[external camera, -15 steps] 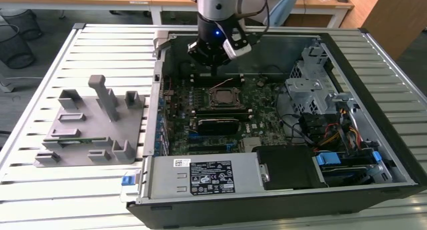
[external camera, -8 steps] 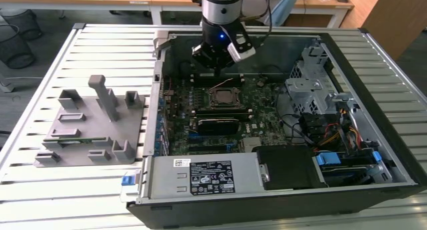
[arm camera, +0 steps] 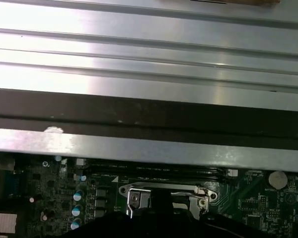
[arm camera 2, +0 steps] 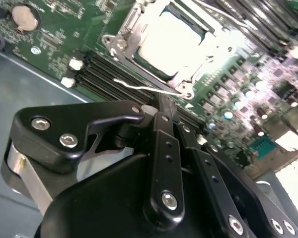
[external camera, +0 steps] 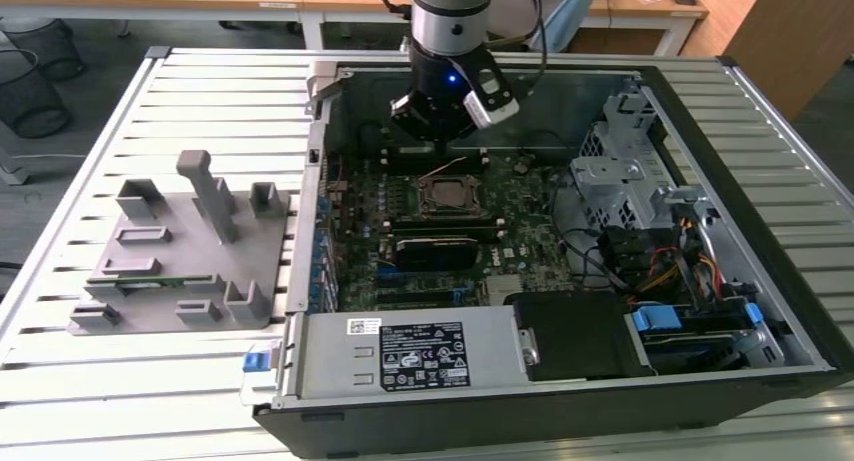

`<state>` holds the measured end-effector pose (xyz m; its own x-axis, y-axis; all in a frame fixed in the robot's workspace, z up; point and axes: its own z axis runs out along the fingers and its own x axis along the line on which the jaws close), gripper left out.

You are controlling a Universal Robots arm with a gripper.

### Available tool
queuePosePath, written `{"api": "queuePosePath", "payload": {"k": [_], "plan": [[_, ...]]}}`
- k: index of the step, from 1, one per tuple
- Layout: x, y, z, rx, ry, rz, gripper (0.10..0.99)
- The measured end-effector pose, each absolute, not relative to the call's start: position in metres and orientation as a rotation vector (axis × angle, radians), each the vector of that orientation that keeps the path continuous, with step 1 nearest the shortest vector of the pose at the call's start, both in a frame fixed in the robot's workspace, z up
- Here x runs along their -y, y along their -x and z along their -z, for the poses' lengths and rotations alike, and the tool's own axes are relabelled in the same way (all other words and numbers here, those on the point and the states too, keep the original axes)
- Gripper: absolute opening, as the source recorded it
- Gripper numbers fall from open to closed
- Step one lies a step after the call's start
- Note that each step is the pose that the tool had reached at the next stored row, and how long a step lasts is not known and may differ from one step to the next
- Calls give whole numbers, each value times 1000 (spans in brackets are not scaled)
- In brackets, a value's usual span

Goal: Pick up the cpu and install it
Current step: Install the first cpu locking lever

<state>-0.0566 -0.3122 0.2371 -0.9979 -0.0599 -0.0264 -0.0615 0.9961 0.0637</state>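
On the exterior view's left, a grey plastic fixture [external camera: 180, 256] sits on the slatted counter [external camera: 80, 381]. To its right lies the open computer case [external camera: 561, 381]. The cpu [arm camera 2: 171, 42] already rests in the motherboard socket [external camera: 445, 193], pale and shiny. Above it hangs the gripper [external camera: 437, 136]; its fingers are pressed together.

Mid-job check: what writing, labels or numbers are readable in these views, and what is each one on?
No text is readable.
Black label on the metal box inside the computer case: lines of white print, too small to read.
White sticker on the same box: too small to read.
Green circuit board in the second wrist view: white markings, blurred.
Round battery on that board: stamped print, blurred.
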Motion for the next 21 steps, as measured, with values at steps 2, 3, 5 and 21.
{"api": "queuePosePath", "payload": {"k": [2, 3, 5, 21], "plan": [[312, 54, -236, -3114, 95, -101, 106], [312, 53, -235, -3114, 95, -101, 106], [312, 50, -234, -3114, 96, -101, 106], [308, 43, -225, -3113, 128, -101, 106]]}}
